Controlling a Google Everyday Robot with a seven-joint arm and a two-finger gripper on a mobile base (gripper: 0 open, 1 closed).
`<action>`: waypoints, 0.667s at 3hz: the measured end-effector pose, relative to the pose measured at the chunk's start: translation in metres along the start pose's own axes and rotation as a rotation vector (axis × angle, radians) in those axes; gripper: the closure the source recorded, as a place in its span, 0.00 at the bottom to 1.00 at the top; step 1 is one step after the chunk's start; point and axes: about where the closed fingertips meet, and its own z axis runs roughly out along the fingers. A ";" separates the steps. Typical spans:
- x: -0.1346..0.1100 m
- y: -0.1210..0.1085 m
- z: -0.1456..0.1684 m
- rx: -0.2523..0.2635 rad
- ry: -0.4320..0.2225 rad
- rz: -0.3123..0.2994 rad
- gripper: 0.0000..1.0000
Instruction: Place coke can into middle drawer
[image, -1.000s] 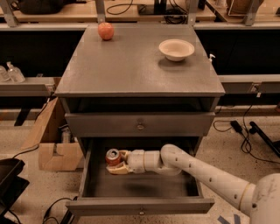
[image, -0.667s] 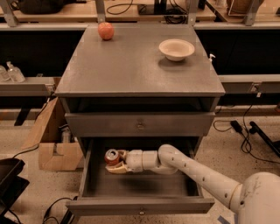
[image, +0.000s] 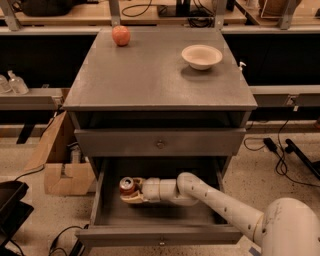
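The coke can (image: 126, 185), red with a silver top, stands upright inside the open middle drawer (image: 160, 235), toward its left side. My gripper (image: 131, 192) reaches into the drawer from the right, and its fingers lie around the can. My white arm (image: 220, 205) comes in from the lower right corner. The drawer is pulled out toward me, with its knob at the front centre.
The upper drawer (image: 160, 143) is shut. On the cabinet top (image: 150, 75) sit a reddish apple (image: 121, 35) at the back left and a white bowl (image: 202, 56) at the right. A cardboard box (image: 60, 160) stands on the floor at left; cables lie at right.
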 end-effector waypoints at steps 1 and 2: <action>-0.002 0.001 0.002 -0.004 -0.003 0.001 0.82; -0.002 0.003 0.004 -0.008 -0.005 0.001 0.58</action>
